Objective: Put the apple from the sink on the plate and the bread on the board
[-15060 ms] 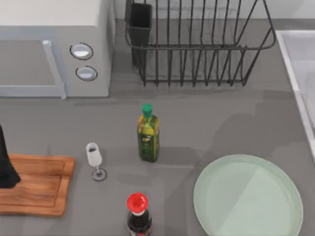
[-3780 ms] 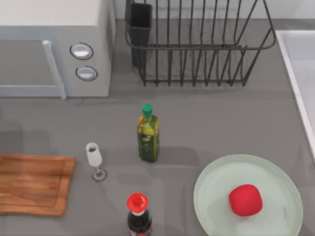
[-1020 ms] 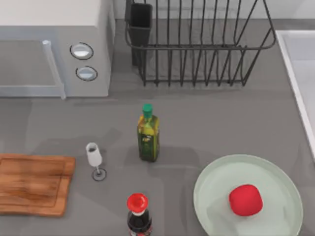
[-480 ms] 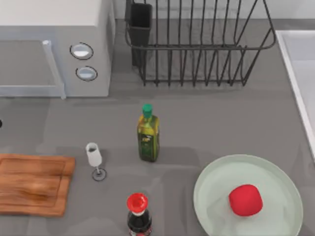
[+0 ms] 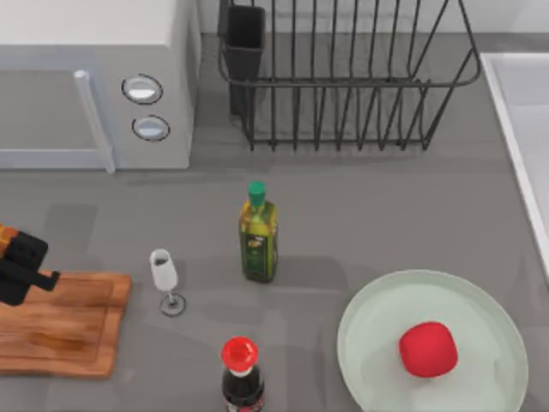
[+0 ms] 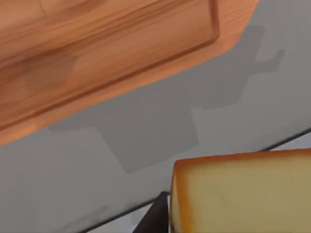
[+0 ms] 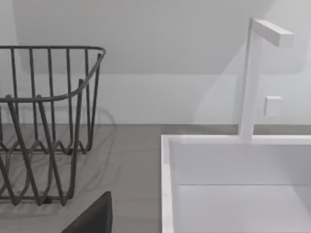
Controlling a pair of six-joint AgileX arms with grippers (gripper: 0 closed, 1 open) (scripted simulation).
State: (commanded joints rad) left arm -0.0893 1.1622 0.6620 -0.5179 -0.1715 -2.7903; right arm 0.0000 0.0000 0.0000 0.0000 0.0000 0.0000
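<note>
Wooden board (image 5: pixel 56 322) at surface's left | left pincer (image 5: pixel 17 262) clamped on bread (image 6: pixel 240 191), just over board's far edge | apple (image 5: pixel 427 349) on plate (image 5: pixel 369 343) | risk: early release drops bread off board

Microwave (image 5: pixel 94 81), dish rack (image 5: pixel 343 77), oil bottle (image 5: pixel 258 233), wine glass (image 5: pixel 165 279), red-capped bottle (image 5: pixel 241 373).

Cut off at the frame edges

The picture's edge is cropping the board (image 5: pixel 60 322), the left gripper (image 5: pixel 17 262), the sink (image 5: pixel 515 112) and the bread (image 6: pixel 243 194).
</note>
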